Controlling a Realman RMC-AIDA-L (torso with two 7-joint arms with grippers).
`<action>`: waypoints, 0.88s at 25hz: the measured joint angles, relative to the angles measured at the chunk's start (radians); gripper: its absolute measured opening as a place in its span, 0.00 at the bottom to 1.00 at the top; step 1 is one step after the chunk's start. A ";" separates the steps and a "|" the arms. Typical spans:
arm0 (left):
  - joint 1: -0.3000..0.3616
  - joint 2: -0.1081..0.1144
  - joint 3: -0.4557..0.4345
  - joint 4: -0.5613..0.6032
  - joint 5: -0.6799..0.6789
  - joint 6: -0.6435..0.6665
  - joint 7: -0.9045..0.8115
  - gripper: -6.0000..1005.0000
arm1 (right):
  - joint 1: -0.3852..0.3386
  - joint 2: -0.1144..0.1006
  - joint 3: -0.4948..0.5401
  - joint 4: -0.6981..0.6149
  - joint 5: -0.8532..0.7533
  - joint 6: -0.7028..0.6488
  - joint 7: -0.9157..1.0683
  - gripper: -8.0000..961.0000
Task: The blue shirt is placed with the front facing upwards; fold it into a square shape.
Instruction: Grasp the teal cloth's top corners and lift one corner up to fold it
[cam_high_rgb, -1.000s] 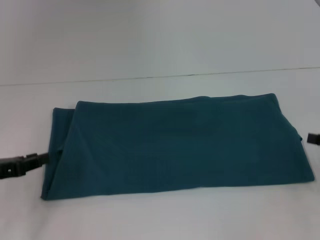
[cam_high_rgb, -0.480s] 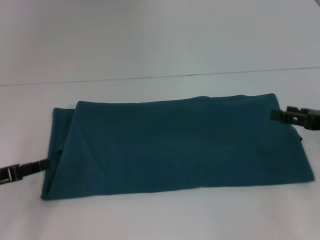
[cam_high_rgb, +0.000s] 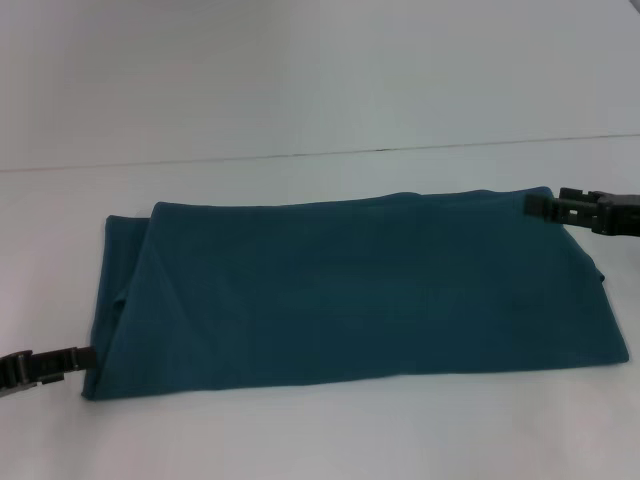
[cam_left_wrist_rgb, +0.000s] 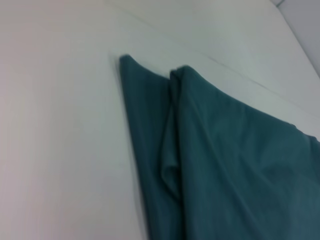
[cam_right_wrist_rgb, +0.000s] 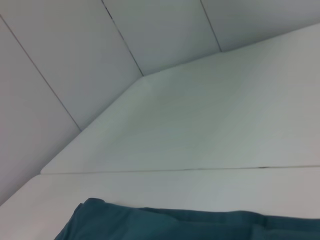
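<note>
Both grippers flank the blue shirt (cam_high_rgb: 350, 290): my left gripper (cam_high_rgb: 85, 356) at its near-left corner, my right gripper (cam_high_rgb: 535, 204) at its far-right corner; finger state unclear. I should pinch corners evenly.

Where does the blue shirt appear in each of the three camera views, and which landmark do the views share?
Head view: the blue shirt lies across the middle, folded into a long band.
Left wrist view: it fills the lower right.
Right wrist view: only an edge shows at the bottom.
Shared landmark: the white table.
</note>
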 joint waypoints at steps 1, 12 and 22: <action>-0.002 0.001 0.001 0.005 0.005 0.010 -0.012 0.67 | 0.002 -0.002 0.000 0.000 0.000 -0.001 0.000 0.96; -0.040 0.009 0.019 0.006 0.059 0.013 -0.111 0.67 | 0.009 -0.011 -0.002 -0.002 0.001 -0.002 -0.009 0.96; -0.061 0.012 0.049 -0.021 0.086 -0.017 -0.131 0.67 | 0.007 -0.023 -0.002 -0.004 0.002 -0.005 -0.011 0.96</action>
